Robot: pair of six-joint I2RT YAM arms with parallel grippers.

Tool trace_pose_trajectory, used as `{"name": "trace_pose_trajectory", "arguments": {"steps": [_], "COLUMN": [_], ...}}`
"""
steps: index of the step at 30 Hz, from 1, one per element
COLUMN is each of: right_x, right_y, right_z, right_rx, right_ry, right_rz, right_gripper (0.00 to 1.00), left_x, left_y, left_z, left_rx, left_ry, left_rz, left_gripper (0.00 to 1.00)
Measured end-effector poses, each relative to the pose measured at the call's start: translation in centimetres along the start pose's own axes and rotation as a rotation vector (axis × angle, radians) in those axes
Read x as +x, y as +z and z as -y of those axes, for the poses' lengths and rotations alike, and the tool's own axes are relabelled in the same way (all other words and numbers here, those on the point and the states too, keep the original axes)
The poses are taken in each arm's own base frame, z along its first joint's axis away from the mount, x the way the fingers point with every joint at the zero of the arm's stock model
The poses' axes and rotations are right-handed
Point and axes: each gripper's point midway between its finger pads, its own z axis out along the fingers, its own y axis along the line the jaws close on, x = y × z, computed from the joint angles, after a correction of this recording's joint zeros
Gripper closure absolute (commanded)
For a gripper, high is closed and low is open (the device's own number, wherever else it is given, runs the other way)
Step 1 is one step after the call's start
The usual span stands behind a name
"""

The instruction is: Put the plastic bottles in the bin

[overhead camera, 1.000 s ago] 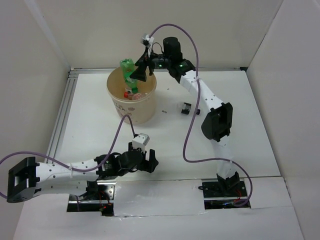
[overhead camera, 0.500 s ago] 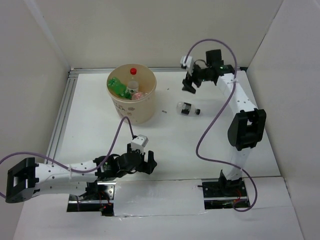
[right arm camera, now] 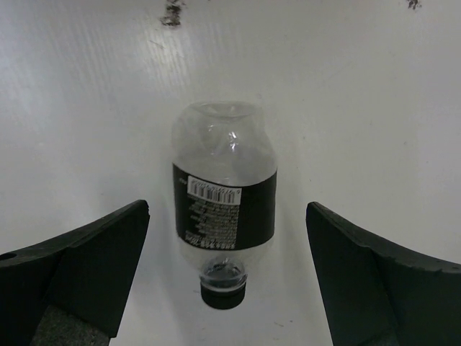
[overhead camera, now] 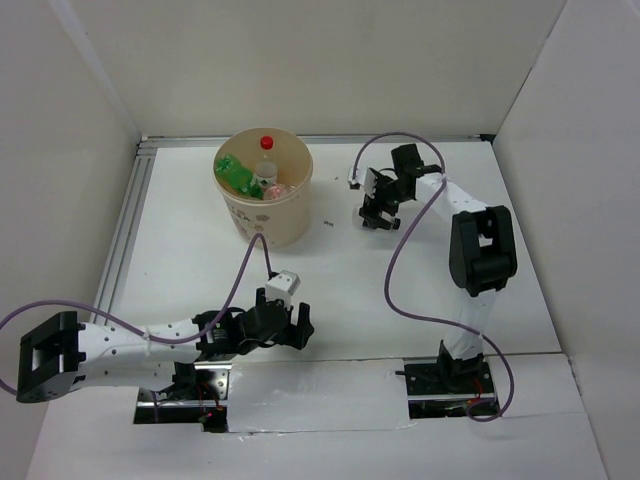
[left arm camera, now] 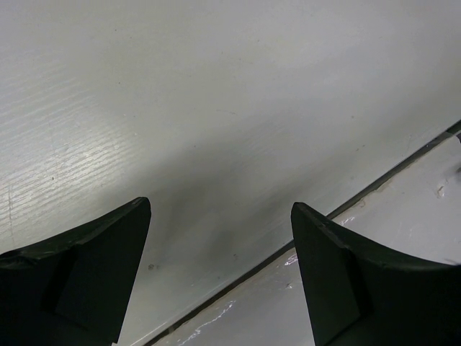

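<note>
Status entry, bottle sorting, read from my own two arms.

Item 1, right tool (overhead camera: 377, 210). A second ago it hung over the bin (overhead camera: 278, 215) with the green bottle (overhead camera: 237, 174) in its grip. That bottle now lies inside the bin near the left wall, beside an upright red-capped bottle (overhead camera: 266, 160). The tool has since swung out to the right and come down low over the counter (overhead camera: 200, 270). Its jaws are spread wide and hold nothing.

Item 2, dark-labelled bottle (right arm camera: 225, 216). It lies on its side on the counter, right of the bin and well apart from it. My wrist view has it centred between the two fingers (right arm camera: 86, 263), touching neither. Its black cap (right arm camera: 223, 294) points toward the wrist and its clear, dented base points away.

Item 3, left tool (left arm camera: 220, 209). It is parked at the near edge of the counter as before, jaws open and empty.

Assessment. The green bottle counts as delivered. The dark-labelled one is the only bottle I can see outside the bin, so it looks like the last. I am lined up for the pick, and what remains is to settle lower and close across the label. The body is round, light and thin-walled, so it may roll or buckle under a hard squeeze.
</note>
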Motion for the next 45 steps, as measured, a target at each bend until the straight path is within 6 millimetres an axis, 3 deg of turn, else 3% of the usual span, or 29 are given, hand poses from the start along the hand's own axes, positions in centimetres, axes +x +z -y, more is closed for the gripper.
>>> {"name": "trace_pose_trajectory", "arguments": {"steps": [2, 6, 7, 10, 12, 15, 18, 20, 23, 26, 27, 29, 31, 33, 35, 37, 39, 42, 45], "right_x": [0.8, 3.0, 3.5, 4.1, 3.6, 2.2, -2.4, -7.2, -17.1, -26.9, -29.6, -33.4, -35.7, -35.9, -34.7, -33.1, -31.6, -30.9, -31.3], "right_y": [1.1, 3.5, 3.9, 4.4, 4.1, 3.0, -0.7, -4.3, -10.7, -15.5, -16.5, -16.4, -14.7, -11.6, -7.9, -4.4, -2.0, -1.9, -5.2], "right_z": [0.5, 0.3, 0.1, -0.3, -0.4, -1.2, -0.5, 1.1, 2.9, 1.2, 0.4, -0.8, -0.7, 0.1, 1.0, 1.6, 1.9, 2.5, 3.7], "right_rx": [0.014, 0.000, -0.005, -0.013, -0.019, -0.041, -0.008, 0.063, 0.190, 0.225, 0.218, 0.179, 0.140, 0.101, 0.069, 0.045, 0.032, 0.045, 0.131], "right_ry": [0.008, 0.038, 0.045, 0.055, 0.061, 0.089, 0.086, 0.053, -0.043, -0.151, -0.177, -0.199, -0.182, -0.114, -0.016, 0.075, 0.148, 0.213, 0.260], "right_rz": [-0.015, -0.054, -0.067, -0.079, -0.065, -0.024, 0.082, 0.187, 0.398, 0.613, 0.672, 0.747, 0.784, 0.778, 0.742, 0.691, 0.648, 0.627, 0.646], "right_gripper": [0.05, 0.19, 0.25, 0.62, 0.78, 0.79, 0.79, 0.77, 0.71, 0.60, 0.56, 0.49, 0.36, 0.20, 0.09, 0.00, 0.00, 0.00, 0.00], "left_x": [0.0, 0.1, 0.1, 0.0, 0.0, 0.1, 0.0, -0.1, -0.2, -0.2, -0.2, -0.3, -0.5, -0.6, -0.6, -0.9, -1.2, -2.0, -3.4], "left_y": [0.0, 0.0, 0.0, 0.1, 0.1, 0.1, 0.0, 0.0, 0.0, 0.0, 0.1, 0.1, 0.1, 0.1, 0.1, 0.1, -0.1, -0.4, -0.8], "left_z": [0.0, -0.1, -0.1, 0.1, 0.0, 0.0, 0.1, 0.1, 0.2, 0.2, 0.2, 0.4, 0.5, 0.6, 0.6, 0.6, 0.7, 0.9, 1.7], "left_rx": [0.000, -0.004, -0.005, -0.010, -0.012, -0.014, -0.010, -0.008, -0.004, -0.004, -0.004, 0.002, 0.009, 0.012, 0.013, 0.015, 0.017, 0.025, 0.041], "left_ry": [-0.001, -0.001, 0.000, 0.002, 0.004, 0.004, 0.000, -0.002, 0.000, 0.003, 0.004, 0.005, 0.006, 0.017, 0.022, 0.021, 0.017, 0.014, 0.020], "left_rz": [0.001, -0.004, -0.006, -0.011, -0.013, -0.015, -0.011, -0.008, -0.004, -0.004, -0.004, -0.002, 0.004, 0.009, 0.012, 0.022, 0.034, 0.058, 0.090], "left_gripper": [0.09, 0.10, 0.10, 0.10, 0.10, 0.10, 0.10, 0.10, 0.10, 0.10, 0.10, 0.10, 0.10, 0.10, 0.09, 0.08, 0.06, 0.05, 0.03]}}
